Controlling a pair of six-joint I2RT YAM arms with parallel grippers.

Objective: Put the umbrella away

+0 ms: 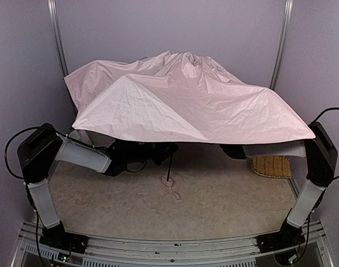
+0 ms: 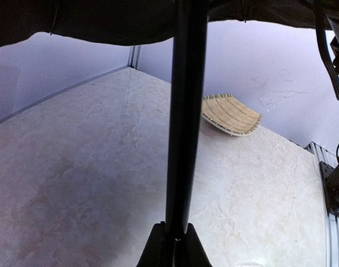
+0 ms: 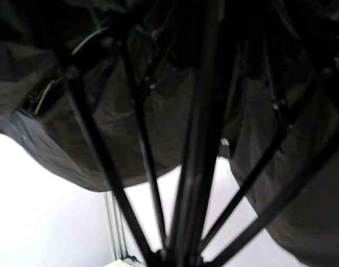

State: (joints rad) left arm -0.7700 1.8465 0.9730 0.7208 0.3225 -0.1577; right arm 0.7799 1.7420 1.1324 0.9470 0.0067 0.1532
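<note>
left fingers (image 2: 154,251) clamp umbrella shaft (image 2: 183,111); right fingers hidden under canopy (image 1: 180,105), grip unclear.

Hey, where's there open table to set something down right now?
Bare table lies in front, either side of the umbrella's handle. Farther back is crowded: the canopy spreads over the table, and the woven mat sits by the right edge.

Overhead, two wrist close-ups under umbrella (image 1: 186,100)
</note>
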